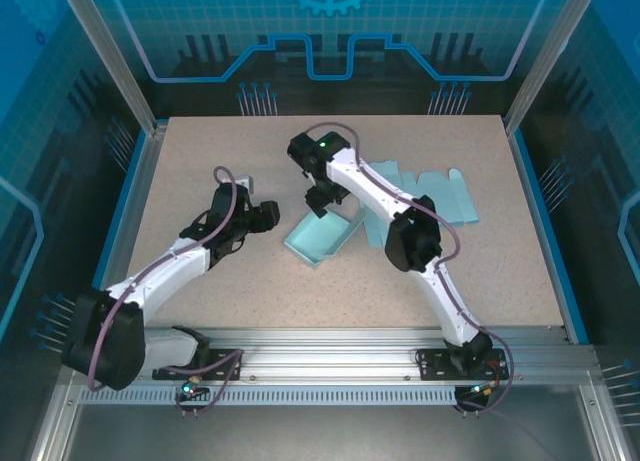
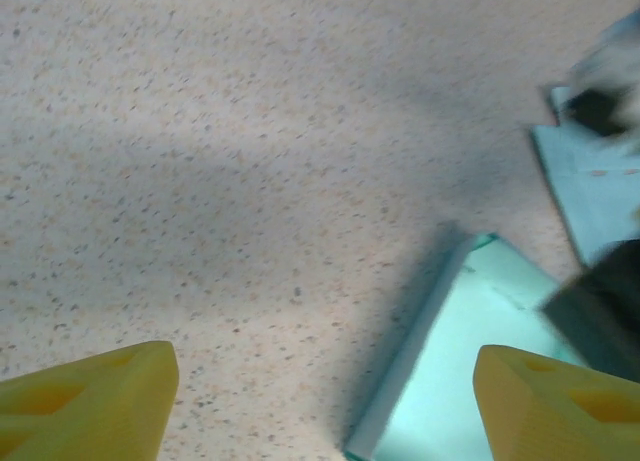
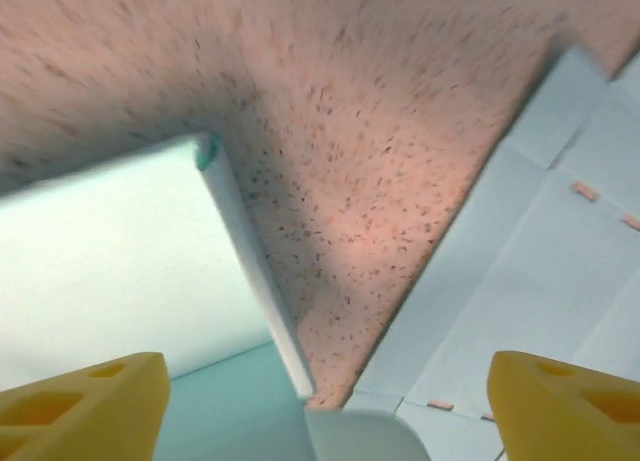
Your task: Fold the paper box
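Observation:
The paper box (image 1: 322, 236) is a light teal, shallow tray with raised walls near the middle of the table. My left gripper (image 1: 270, 216) sits just left of it, raised over the table. In the left wrist view its yellow fingers (image 2: 90, 401) stand wide apart, open, with the box's near wall (image 2: 420, 361) between them, closer to the right finger. My right gripper (image 1: 322, 196) hovers over the box's far edge. It is open in the right wrist view (image 3: 325, 406), above a box wall (image 3: 250, 271) and a pale flap (image 3: 365, 436), gripping nothing.
A flat, creased sheet of the same teal paper (image 1: 435, 196) with several flaps lies right of the box, under the right arm; it is also in the right wrist view (image 3: 540, 251). Bare speckled tabletop (image 1: 200, 161) surrounds them. Blue enclosure walls (image 1: 130, 201) border the table.

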